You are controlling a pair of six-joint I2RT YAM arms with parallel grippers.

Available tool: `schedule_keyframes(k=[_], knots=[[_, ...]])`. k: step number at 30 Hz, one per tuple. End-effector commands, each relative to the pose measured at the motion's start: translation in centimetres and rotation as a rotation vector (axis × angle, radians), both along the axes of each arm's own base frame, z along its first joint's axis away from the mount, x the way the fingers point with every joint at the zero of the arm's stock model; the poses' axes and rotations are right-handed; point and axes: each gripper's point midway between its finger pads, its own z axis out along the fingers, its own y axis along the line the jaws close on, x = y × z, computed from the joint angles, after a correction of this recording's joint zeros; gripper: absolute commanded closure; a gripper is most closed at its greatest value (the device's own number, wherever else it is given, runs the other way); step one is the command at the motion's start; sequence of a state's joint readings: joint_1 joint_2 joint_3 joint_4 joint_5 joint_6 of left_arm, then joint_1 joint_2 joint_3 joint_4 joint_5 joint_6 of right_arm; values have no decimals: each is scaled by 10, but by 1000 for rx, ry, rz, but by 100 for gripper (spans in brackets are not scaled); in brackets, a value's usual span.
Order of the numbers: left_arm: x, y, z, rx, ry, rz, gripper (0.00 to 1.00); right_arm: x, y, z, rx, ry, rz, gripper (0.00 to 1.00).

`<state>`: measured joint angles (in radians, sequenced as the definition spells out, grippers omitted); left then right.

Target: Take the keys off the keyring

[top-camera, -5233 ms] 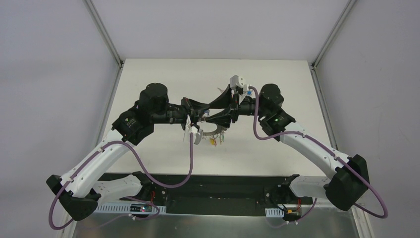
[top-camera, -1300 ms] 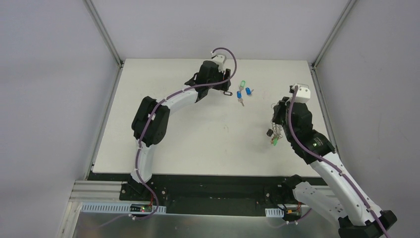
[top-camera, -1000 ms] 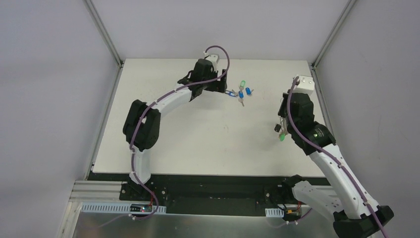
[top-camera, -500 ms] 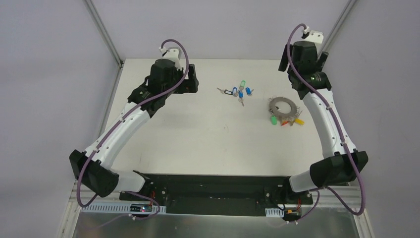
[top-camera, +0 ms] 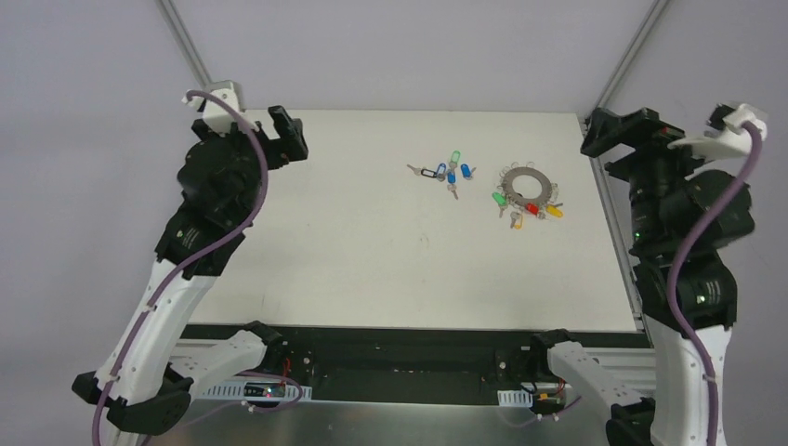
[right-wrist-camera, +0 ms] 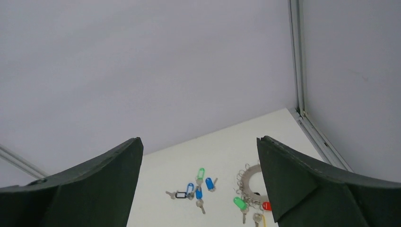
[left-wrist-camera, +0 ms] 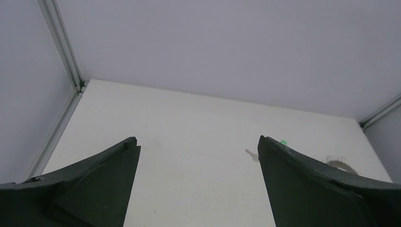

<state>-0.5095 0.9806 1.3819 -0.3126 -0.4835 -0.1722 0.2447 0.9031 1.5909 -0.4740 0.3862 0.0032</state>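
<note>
Arms: since half a second ago, both have swung out to the side edges of the frame and off the table point(top-camera: 325, 232).
Left gripper point(left-wrist-camera: 196, 139): spread wide, nothing in it, at upper left.
Right gripper point(right-wrist-camera: 199, 139): spread wide too, empty, at upper right.
Keyring point(top-camera: 511, 178): flat on the table, right of centre, with green, red, orange and yellow tagged keys point(top-camera: 531, 208) bunched along its lower edge.
Loose keys point(top-camera: 452, 177): a small pile near the ring's left.
Risk: a flat ring will likely skid when you pinch it and could slide into the pile. With the tags crowded together, you may grab two keys at once.

Even soft light, faint shadows, sharp
</note>
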Motion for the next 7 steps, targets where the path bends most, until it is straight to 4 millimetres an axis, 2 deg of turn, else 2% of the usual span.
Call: schedule_keyframes(k=[1,7], knots=[[-21,16,60,-33,-196,13,1,0,7,10,23,-58,41,1],[-23,17,56,-22,-194,14,1,-6,6,3,10,-54,42,1]])
